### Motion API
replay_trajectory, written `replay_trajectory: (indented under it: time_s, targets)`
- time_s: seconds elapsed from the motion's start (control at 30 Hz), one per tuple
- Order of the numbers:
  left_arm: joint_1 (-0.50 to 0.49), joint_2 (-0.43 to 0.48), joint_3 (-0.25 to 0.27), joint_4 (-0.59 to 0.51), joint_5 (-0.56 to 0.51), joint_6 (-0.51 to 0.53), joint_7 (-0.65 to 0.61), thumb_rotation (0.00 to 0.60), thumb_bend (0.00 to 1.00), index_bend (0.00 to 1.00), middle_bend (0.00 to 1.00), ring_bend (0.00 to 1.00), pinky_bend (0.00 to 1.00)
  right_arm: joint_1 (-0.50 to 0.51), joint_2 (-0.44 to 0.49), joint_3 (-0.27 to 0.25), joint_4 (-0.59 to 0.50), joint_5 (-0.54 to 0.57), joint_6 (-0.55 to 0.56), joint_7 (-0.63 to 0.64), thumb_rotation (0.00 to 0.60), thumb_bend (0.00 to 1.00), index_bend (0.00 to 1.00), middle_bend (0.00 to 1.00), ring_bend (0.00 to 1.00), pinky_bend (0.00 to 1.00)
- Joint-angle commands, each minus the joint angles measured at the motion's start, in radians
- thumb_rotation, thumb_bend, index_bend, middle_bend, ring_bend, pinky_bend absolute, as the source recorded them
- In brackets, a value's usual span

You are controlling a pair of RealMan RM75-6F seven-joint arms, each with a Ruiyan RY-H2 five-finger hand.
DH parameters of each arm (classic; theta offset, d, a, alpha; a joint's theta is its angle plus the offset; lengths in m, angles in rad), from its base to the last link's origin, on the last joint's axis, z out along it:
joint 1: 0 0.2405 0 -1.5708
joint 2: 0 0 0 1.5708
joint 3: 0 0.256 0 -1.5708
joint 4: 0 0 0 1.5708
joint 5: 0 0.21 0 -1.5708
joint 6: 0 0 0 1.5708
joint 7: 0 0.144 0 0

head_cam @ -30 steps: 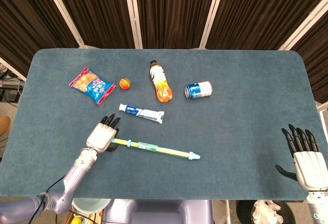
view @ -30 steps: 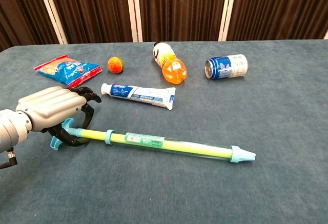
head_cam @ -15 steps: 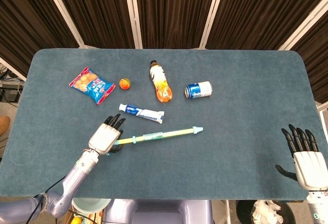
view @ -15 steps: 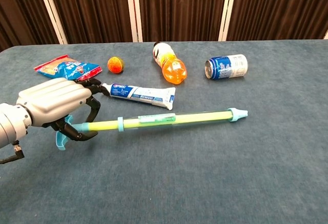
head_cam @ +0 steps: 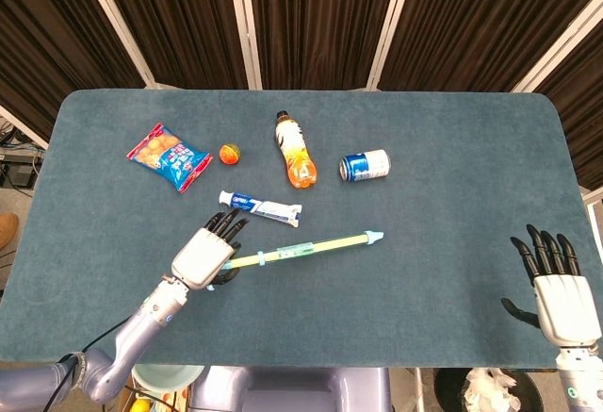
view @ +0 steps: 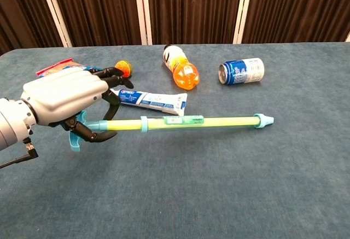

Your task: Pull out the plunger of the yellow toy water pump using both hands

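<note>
Light, stiff, slick-looking yellow toy water pump (view: pixel 180 122); clasped near its handle end by left hand (view: pixel 65 105); best gripped mid-barrel by idle, spread-fingered right hand (head_cam: pixel 562 304).

Items on my table (head_cam: pixel 452 176), teal cloth top, dark curtain panels behind:

1. Snack bag (head_cam: pixel 168 156), red and blue, flat, far left.
2. Small orange ball (head_cam: pixel 229 154), just right of the bag.
3. Orange drink bottle (head_cam: pixel 296 151), on its side, cap pointing away from me.
4. Blue can (head_cam: pixel 365 165), on its side, right of the bottle.
5. Toothpaste tube (head_cam: pixel 261 208), white and blue, lying flat nearer to me than the bottle.
</note>
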Motion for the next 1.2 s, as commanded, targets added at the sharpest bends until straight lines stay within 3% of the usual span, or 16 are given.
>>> replay_trajectory:
  time_s: [0.03, 0.5, 0.97, 1.2]
  targets:
    - [-0.004, 0.011, 0.004, -0.012, 0.028, 0.014, -0.016, 0.6, 0.32, 0.61, 0.11, 0.0, 0.16, 0.015, -0.009, 0.012, -0.035, 0.019, -0.023, -0.008, 0.6, 0.11, 0.16, 0.0, 0.0, 0.0]
    - [-0.027, 0.044, 0.003, -0.038, 0.14, 0.068, -0.086, 0.6, 0.32, 0.61, 0.11, 0.0, 0.16, 0.072, -0.051, 0.057, -0.135, 0.138, -0.125, -0.061, 0.6, 0.16, 0.24, 0.0, 0.0, 0.0]
    - [-0.035, 0.046, -0.015, -0.081, 0.133, 0.066, -0.083, 0.6, 0.32, 0.61, 0.11, 0.0, 0.16, 0.129, -0.118, 0.092, -0.216, 0.269, -0.205, -0.148, 0.6, 0.17, 0.27, 0.0, 0.0, 0.0]
    - [-0.041, 0.051, -0.02, -0.113, 0.123, 0.052, -0.058, 0.6, 0.32, 0.62, 0.11, 0.0, 0.16, 0.163, -0.178, 0.124, -0.224, 0.323, -0.205, -0.198, 0.6, 0.25, 0.29, 0.0, 0.0, 0.0]
